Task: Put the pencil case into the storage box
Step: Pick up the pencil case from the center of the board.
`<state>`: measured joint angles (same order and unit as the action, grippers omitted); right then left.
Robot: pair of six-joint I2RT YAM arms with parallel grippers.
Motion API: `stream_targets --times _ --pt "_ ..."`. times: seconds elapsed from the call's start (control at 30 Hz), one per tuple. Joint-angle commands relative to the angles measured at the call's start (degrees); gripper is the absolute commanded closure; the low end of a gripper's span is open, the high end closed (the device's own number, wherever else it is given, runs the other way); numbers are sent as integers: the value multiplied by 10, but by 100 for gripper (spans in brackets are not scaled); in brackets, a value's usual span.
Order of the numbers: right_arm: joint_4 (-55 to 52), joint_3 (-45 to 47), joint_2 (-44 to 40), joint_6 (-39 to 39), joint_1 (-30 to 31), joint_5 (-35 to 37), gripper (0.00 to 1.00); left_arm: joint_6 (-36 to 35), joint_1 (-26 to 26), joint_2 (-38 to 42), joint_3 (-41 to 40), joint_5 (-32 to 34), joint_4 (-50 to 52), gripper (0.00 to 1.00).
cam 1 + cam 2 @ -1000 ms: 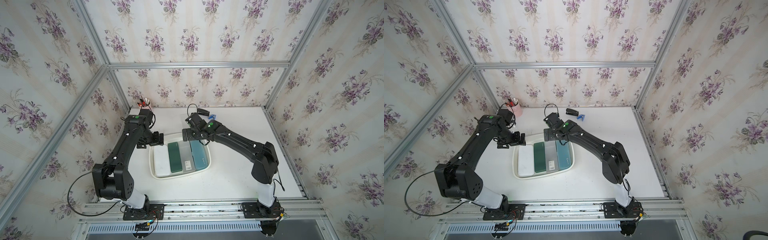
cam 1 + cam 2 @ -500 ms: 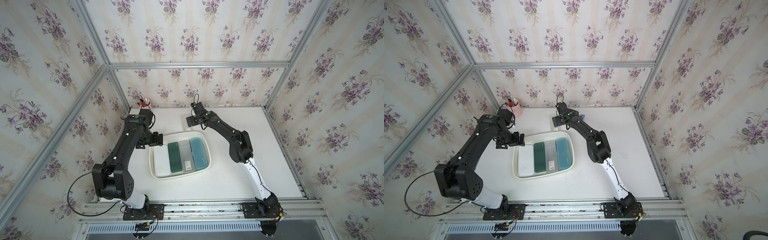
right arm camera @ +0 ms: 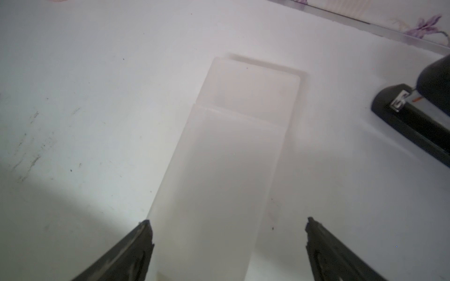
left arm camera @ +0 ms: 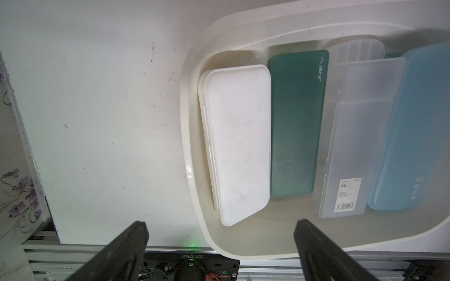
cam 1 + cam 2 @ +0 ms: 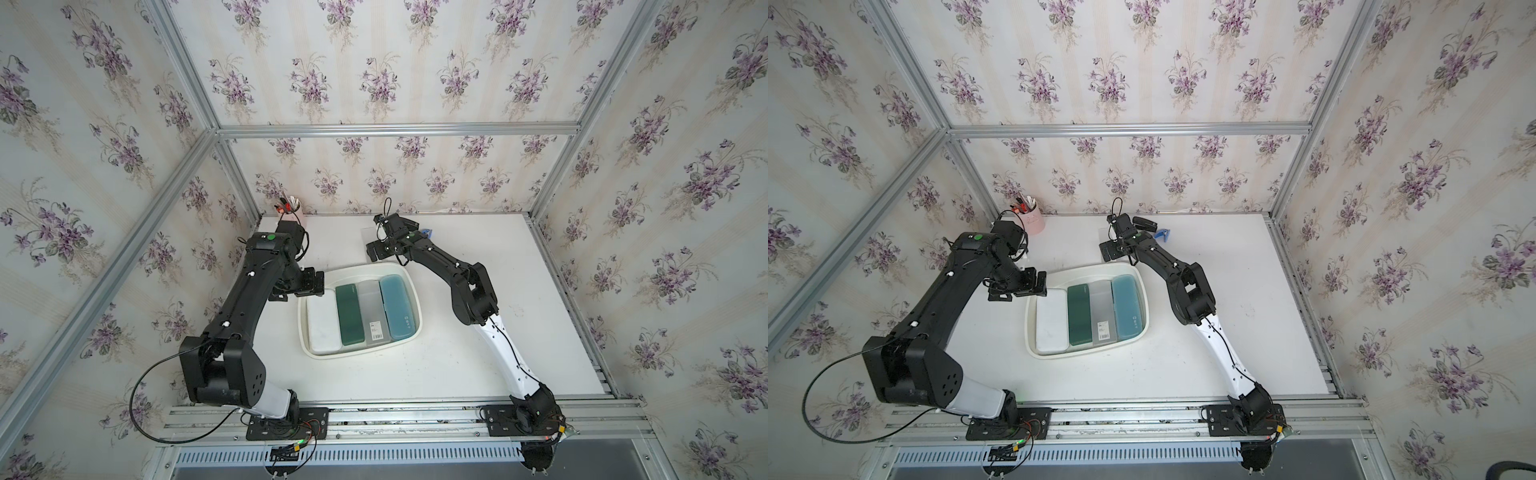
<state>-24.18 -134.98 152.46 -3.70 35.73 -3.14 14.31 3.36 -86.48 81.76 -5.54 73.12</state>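
Filling the storage box [image 5: 302, 324], four cases [image 5: 348, 313] lie side by side. The left claw [image 4: 221, 222] hangs spread wide over the box's far left corner, holding nothing. Behind the box, the right claw [image 3: 227, 221] is spread wide above the frosted pencil case [image 3: 238, 146], flat on the counter [image 5: 478, 365]. It looks slippery and may slide away when pinched. The full box may leave it crooked on top.

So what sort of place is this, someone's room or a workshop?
Probably a robot test booth dressed as a room: floral wallpaper hangs in an aluminium frame, two robot arms are bolted to a rail, and a storage box of pencil cases and a pen cup serve as props.
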Motion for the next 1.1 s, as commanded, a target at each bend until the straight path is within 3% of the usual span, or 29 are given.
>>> stream_targets --times 0.0,0.27,0.53,0.77,0.97,1.07 --pt "-8 -18 17 23 2 -11 0 -6 0 6 -1 6 8 1" --pt "-37 -26 35 53 2 -4 2 -9 0 15 -9 13 6 1" --pt "-66 -29 42 44 -12 76 17 -12 0 22 -15 17 9 1" --pt "-103 -22 25 47 -57 103 26 -16 0 24 -21 17 8 1" --pt "-107 65 -36 63 -80 111 26 -17 -1 20 -22 9 5 1" --pt "-93 155 -96 65 -84 108 26 -19 0 20 -26 6 0 1"
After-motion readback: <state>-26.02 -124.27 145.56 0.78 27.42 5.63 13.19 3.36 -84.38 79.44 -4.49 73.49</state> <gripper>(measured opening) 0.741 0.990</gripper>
